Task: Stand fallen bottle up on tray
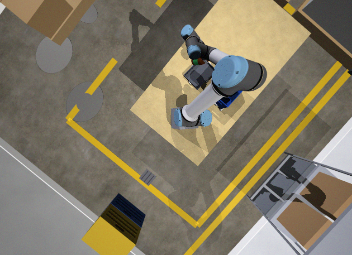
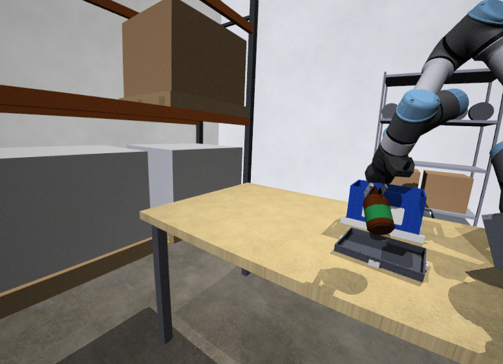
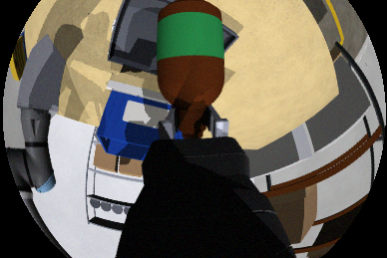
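A brown bottle (image 2: pixel 377 214) with a green label hangs from my gripper (image 2: pixel 375 188), which is shut on its neck. The bottle is far from upright, tilted strongly, with its base down and a short way above the dark grey tray (image 2: pixel 381 252). In the wrist view the bottle (image 3: pixel 190 65) points away from my fingers toward the tray (image 3: pixel 142 39). From above, only a bit of the bottle (image 1: pixel 197 61) shows beside the wrist, at the tray's (image 1: pixel 198 74) far edge.
The blue crate (image 2: pixel 390 207) stands right behind the tray, close to the bottle; it also shows in the wrist view (image 3: pixel 129 121) and partly under my arm from above (image 1: pixel 227 100). The table's near edge runs in front of the tray. Shelving stands behind the table.
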Motion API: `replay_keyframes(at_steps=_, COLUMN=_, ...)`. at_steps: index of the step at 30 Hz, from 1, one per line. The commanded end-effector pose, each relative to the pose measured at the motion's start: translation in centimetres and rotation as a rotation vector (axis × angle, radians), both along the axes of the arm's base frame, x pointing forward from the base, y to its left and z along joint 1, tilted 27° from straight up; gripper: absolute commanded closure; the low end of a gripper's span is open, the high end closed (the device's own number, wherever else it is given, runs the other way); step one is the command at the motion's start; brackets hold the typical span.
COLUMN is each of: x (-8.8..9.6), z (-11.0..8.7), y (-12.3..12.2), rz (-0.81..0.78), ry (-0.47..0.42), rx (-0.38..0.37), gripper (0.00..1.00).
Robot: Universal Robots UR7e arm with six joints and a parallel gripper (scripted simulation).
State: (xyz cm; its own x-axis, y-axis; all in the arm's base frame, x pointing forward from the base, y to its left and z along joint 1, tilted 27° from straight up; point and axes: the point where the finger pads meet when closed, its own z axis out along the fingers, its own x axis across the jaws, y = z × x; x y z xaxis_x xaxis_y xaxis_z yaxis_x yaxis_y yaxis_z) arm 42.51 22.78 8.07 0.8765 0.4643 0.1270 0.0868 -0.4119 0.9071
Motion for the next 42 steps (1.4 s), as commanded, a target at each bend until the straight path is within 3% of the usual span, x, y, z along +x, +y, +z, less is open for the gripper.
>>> replay_keyframes(at_steps=1, x=0.01, z=0.05, y=0.03, rz=0.000, ry=-0.001, rx=0.001, gripper=1.00)
replay_keyframes(at_steps=24, x=0.00, z=0.04, y=0.02, rz=-0.002, ry=-0.003, rx=-0.004, gripper=1.00)
replay_keyframes(at_steps=42, x=-0.09, z=-0.09, y=-0.08, rz=-0.023, ry=-0.041, rx=-0.081, gripper=1.00)
